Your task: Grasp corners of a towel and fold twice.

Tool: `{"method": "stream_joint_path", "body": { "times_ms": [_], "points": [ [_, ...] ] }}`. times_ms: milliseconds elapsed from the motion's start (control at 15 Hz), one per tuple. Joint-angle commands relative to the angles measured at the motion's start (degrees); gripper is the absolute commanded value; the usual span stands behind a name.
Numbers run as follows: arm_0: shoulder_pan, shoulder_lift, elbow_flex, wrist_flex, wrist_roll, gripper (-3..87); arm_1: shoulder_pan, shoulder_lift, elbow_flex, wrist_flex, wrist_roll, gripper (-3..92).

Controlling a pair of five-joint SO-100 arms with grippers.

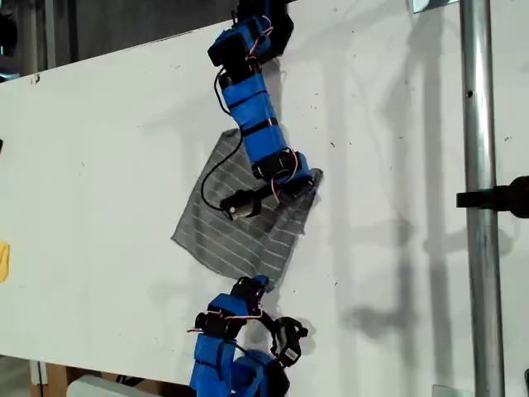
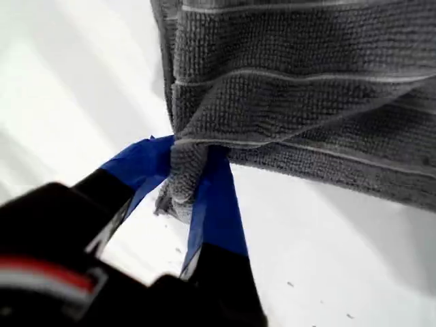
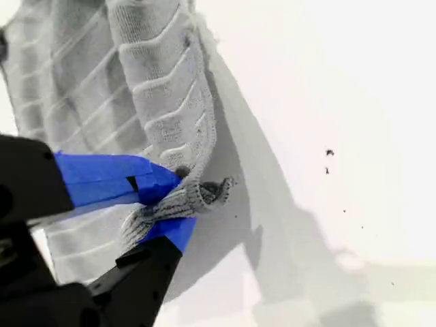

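Standing surface: a broad white table (image 1: 107, 149) tilted across the exterior view, with small dark specks and soft shadows on it.
Upright: a shiny metal pole (image 1: 482, 207) runs down the exterior view's right side, a black clamp (image 1: 500, 198) fixed to it.
Task cloth: the square gray soft-fabric towel with thin white stripes (image 1: 235, 231) lies near the middle of the table, mostly flat, partly under the upper blue arm.
Upper arm: a blue segmented arm (image 1: 252, 99) reaches in from the table's far edge and ends over the towel's far side.
Lower arm: a second blue arm (image 1: 227, 347) comes from the table's near edge, its tip at the towel's nearest corner (image 1: 263, 283).
First gripper: my first gripper (image 2: 194, 187) has its blue-taped jaws closed narrow on a bunched towel corner (image 2: 182, 178), the cloth lifted off the white table.
Second gripper: my second gripper (image 3: 174, 204) pinches another corner (image 3: 197, 194) between blue jaws, a rolled fold of towel rising from it.
Which arm is which: the lower arm is my left, the upper arm my right.
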Motion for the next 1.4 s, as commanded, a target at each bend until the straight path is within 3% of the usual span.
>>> {"method": "stream_joint_path", "body": {
  "times_ms": [0,267,533,733,1000,1333],
  "points": [
    [8.00,2.20,-10.20,4.13,-4.66,-2.7,-4.66,8.17,-0.35,-1.05,-0.79,-0.2],
    [17.31,-6.42,-25.14,8.09,-11.51,-2.7,-10.37,9.93,-1.85,-8.09,-1.05,-0.2],
    [11.51,-9.67,-30.32,12.22,-8.09,-2.7,-5.19,20.39,10.28,-5.36,2.55,-0.2],
    [0.35,-9.23,-30.94,16.52,1.41,-2.7,1.93,29.97,20.57,-2.64,2.11,-0.2],
    [-14.50,-10.46,-31.55,16.00,16.61,-2.7,10.63,39.11,32.61,-1.05,-1.93,-0.2],
    [-28.65,-20.30,-43.24,14.59,32.96,-2.7,25.31,41.31,34.80,2.81,-15.64,-0.2]
  ]
}}
